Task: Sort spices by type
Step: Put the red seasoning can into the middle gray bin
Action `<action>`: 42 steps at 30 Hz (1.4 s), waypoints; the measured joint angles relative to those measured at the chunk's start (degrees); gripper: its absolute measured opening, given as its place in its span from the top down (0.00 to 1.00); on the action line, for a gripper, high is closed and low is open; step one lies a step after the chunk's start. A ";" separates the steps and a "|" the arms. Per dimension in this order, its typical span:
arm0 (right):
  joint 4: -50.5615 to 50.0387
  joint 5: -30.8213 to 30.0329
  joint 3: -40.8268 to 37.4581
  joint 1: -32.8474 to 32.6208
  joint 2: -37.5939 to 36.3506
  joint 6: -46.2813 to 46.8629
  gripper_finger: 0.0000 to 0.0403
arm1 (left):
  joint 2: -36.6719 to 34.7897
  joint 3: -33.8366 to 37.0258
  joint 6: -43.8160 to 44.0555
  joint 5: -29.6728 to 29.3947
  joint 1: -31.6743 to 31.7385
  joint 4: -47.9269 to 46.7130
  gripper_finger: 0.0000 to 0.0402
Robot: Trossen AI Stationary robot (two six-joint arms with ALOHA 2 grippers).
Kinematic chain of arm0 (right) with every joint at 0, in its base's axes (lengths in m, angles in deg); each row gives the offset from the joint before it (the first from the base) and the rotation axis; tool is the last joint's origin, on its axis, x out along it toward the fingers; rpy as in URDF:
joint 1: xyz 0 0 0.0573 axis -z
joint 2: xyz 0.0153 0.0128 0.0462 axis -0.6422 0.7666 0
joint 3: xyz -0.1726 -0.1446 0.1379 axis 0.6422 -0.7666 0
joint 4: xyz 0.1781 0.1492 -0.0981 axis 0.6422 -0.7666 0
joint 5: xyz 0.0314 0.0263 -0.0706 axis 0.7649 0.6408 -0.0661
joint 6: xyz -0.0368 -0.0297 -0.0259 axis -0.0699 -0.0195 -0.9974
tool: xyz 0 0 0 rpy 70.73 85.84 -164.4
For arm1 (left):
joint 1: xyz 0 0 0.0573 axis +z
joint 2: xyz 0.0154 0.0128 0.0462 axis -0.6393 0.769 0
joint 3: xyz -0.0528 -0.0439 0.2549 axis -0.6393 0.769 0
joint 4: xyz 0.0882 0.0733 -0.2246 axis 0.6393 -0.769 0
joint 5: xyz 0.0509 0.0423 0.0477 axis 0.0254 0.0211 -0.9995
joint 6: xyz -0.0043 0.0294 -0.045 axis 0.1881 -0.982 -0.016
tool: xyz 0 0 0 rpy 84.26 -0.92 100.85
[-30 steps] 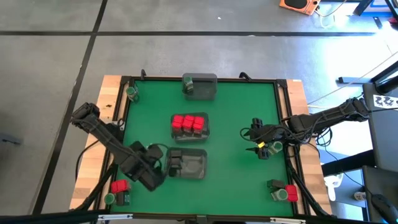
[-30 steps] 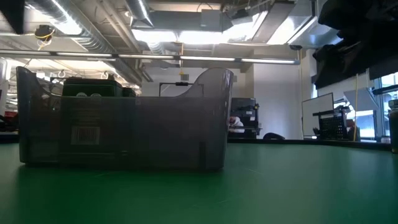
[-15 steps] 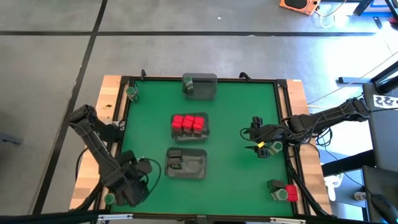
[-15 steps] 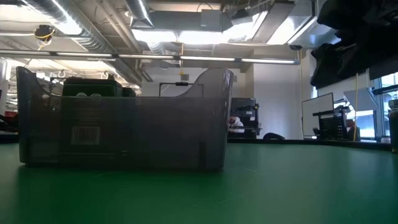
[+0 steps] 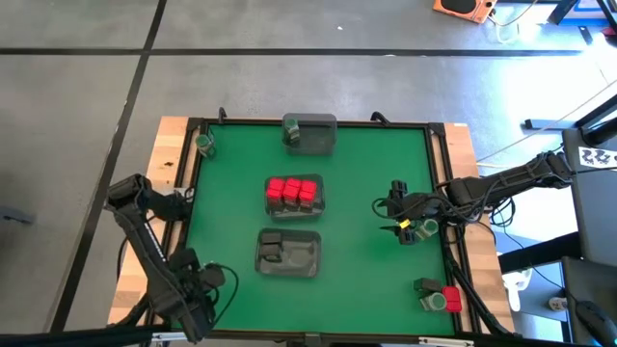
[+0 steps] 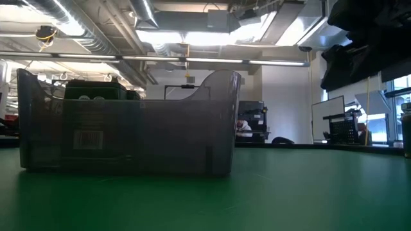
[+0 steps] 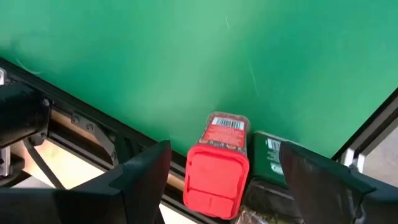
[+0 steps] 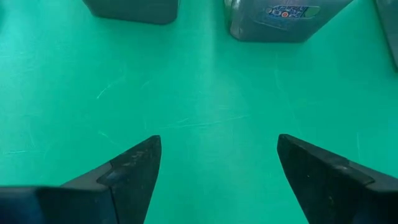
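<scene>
Where laid out from largest to smallest: green table top (image 5: 357,193), framed in wood and black rail. Left arm (image 5: 145,241) at the near left corner; right arm (image 5: 501,183) reaching in from the right edge.

Three clear trays in a line down the middle, all well apart from both sets of fingers: far tray (image 5: 310,134) with one green-lidded jar (image 5: 291,125); middle tray (image 5: 294,194) with red spice boxes (image 5: 292,192); near tray (image 5: 288,253) with dark grey blocks (image 5: 272,248).

Left gripper (image 7: 221,174): fingers (image 7: 140,180) spread wide, gripping nothing. Directly between and just ahead of them, red spice box (image 7: 216,171) lying on the corner; green-labelled container (image 7: 267,162) touching it, by the other finger.

Right gripper (image 8: 214,165): fingers (image 8: 130,171) spread wide, empty, bare green between them.

Loose items: jar at far left corner (image 5: 203,144); small cluster at near right corner (image 5: 437,295), well apart from both grippers.
</scene>
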 joint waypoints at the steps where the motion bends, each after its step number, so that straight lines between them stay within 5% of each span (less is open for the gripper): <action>1: 0.02 0.00 0.00 0.02 0.00 0.00 0.21 | 0.08 0.00 0.00 0.21 -0.25 -0.02 0.26; 35: 0.26 0.03 -0.02 0.00 0.00 0.57 0.21 | 0.08 15.71 0.69 9.51 -2.06 10.06 0.27; 42: 0.28 0.00 -0.04 0.02 0.00 0.55 0.21 | 0.08 16.83 2.26 11.76 -2.06 11.04 0.40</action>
